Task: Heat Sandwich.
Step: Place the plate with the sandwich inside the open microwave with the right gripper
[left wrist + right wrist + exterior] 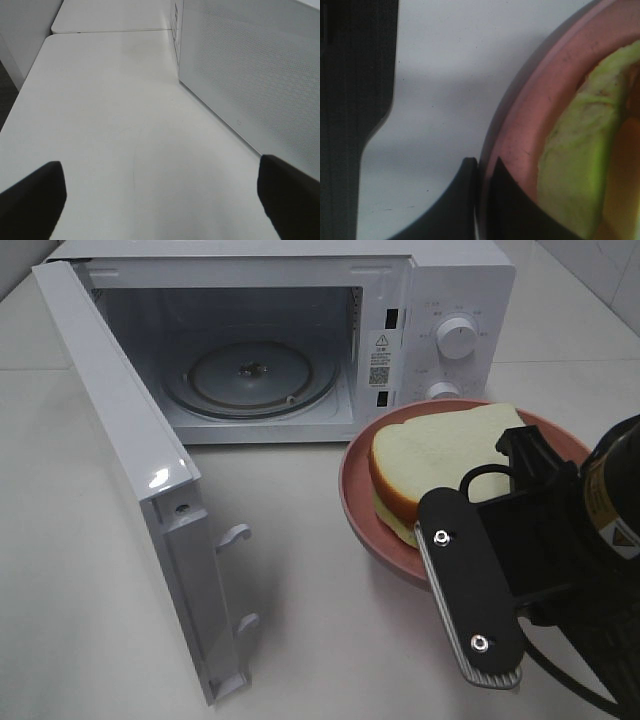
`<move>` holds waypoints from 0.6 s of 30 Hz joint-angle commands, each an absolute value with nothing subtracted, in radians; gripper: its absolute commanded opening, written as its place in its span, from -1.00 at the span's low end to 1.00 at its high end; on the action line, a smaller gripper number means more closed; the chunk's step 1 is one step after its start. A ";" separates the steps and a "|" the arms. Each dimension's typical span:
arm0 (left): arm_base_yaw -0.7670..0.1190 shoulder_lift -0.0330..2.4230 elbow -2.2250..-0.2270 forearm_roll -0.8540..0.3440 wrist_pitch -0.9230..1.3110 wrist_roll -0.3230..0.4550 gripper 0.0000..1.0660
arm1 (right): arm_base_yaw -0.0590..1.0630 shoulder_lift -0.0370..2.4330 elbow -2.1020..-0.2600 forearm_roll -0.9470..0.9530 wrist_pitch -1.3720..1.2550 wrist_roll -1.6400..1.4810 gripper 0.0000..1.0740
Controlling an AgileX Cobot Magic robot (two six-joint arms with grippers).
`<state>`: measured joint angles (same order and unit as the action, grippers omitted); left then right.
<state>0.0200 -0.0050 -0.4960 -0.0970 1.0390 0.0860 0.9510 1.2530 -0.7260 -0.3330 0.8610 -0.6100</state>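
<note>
**R hand clamps plate rim; sandwich waits beside the open microwave**

The robot's right hand [481, 172] is shut tight on the near rim of the round pink plate [355, 490], w/ one finger either side of the rim. The prob. reason is that a rim grip carries the food w/o touching or squashing it. The sandwich [440, 455] is pale yellow sliced bread w/ a browner crust and a green-yellow leafy layer poking out underneath. It lies flat on the plate, at the right of the scene, just in front of the control side of the white box-shaped microwave [440, 300]. In the exterior view the plate's far rim overlaps the lower knob [443, 390]. So the plate is prob. lifted off the white bench [300, 590] rather than resting on it, though that can't be confirmed.

The microwave's white door [120, 440] stands swung wide to the left and near. The round glass turntable [250, 375] inside is bare, so the cavity is set to receive the plate. The plate sits right of the opening, so the next move should be leftward and farther in.

The left hand [160, 200] has its fingers wide apart and holds nothing. It hovers over bare bench just beside the door's perforated panel. It is prob. placed there to work the door w/o blocking the plate's route.

Re orientation, the bread's broad face is up and its browned crust edge faces left and near. The long axis looks approx. left-right, roughly parallel to the microwave front. That is only an estimate, as the black right arm [600, 520] hides the near-right part of the sandwich.
</note>
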 commanded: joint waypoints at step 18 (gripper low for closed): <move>0.023 -0.030 -0.495 -0.096 1.037 0.080 0.83 | 0.713 1.246 -0.722 -0.155 0.693 -1.226 -0.99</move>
<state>0.0200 -0.0050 -0.4960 -0.0970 1.0390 0.0860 0.7190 1.2540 -0.7250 -0.1590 0.7220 -1.1910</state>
